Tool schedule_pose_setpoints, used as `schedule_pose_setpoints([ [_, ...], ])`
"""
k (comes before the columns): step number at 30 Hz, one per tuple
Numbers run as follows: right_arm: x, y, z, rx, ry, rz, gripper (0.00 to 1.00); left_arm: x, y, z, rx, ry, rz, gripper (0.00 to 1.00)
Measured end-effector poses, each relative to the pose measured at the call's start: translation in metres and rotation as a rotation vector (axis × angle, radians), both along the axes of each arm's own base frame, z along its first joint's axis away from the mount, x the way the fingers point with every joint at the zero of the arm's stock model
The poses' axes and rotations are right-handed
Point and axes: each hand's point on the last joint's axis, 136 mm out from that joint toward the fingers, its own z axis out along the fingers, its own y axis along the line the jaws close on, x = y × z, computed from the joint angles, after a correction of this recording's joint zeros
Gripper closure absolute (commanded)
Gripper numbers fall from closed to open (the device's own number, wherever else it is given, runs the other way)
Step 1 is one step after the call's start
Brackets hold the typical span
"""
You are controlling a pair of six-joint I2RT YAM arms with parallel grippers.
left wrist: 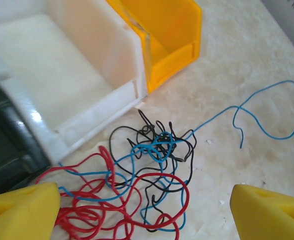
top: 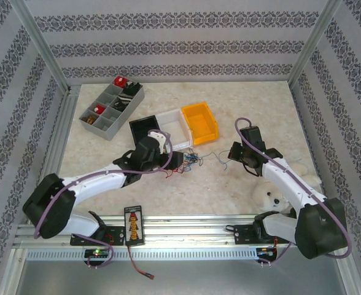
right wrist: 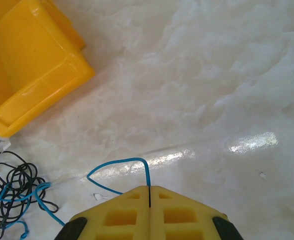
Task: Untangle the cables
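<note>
Marbled bench (top: 248, 110) lay under both arms, with patterned walls around it. On the right wrist view the right tool (right wrist: 150, 194) was closed, its yellow fingers pressed together and the blue wire (right wrist: 118, 162) pinched in the seam between them. From that grip the wire arched over bare bench and ran back to the cables (right wrist: 12, 187) at the lower left. The left tool (left wrist: 146, 210) stood wide open, a yellow fingertip at each lower corner of its view. It gripped nothing and was poised above the near side of the knot.

By my reading the step in hand was drawing the blue strand out of the tangle, with the left arm free to take a hold. The next move seemed to call for the left tool to come down and pin the red or black loops. The right could then pull sideways without dragging the whole clump along. Wire this thin would need the fingertips right at the bench.

The cables were thin and limp. Red loops were bunched at the near left, and tight black coils sat in the middle, laced with blue. One blue tail trailed off right. They lay on the bench just in front of the white bin (left wrist: 122, 60), near the yellow bin (left wrist: 182, 55), and inside neither
</note>
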Motion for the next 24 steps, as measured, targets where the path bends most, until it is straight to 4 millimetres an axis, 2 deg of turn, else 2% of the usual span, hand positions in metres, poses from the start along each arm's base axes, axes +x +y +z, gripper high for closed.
schedule_pose_setpoints([
  [6, 0.0, 0.0, 0.0, 0.0, 0.001, 0.0, 1.0, -0.006, -0.036, -0.026, 0.105, 0.053, -0.075, 0.17],
  [10, 0.0, 0.0, 0.001, 0.001, -0.003, -0.001, 1.0, -0.013, -0.044, -0.054, 0.197, 0.108, -0.097, 0.32],
  [14, 0.0, -0.001, 0.004, 0.016, -0.01, -0.002, 1.0, -0.014, -0.038, -0.08, 0.3, 0.164, -0.087, 0.49],
  [19, 0.004, -0.014, 0.013, 0.05, -0.036, -0.047, 1.0, -0.017, -0.025, -0.102, 0.392, 0.208, -0.065, 0.96],
  [20, 0.004, -0.017, 0.015, 0.055, -0.042, -0.057, 1.0, -0.018, -0.022, -0.104, 0.403, 0.214, -0.063, 1.0],
  [24, 0.007, -0.037, 0.03, 0.066, -0.079, -0.116, 1.0, -0.02, -0.017, -0.104, 0.417, 0.212, -0.057, 1.0],
])
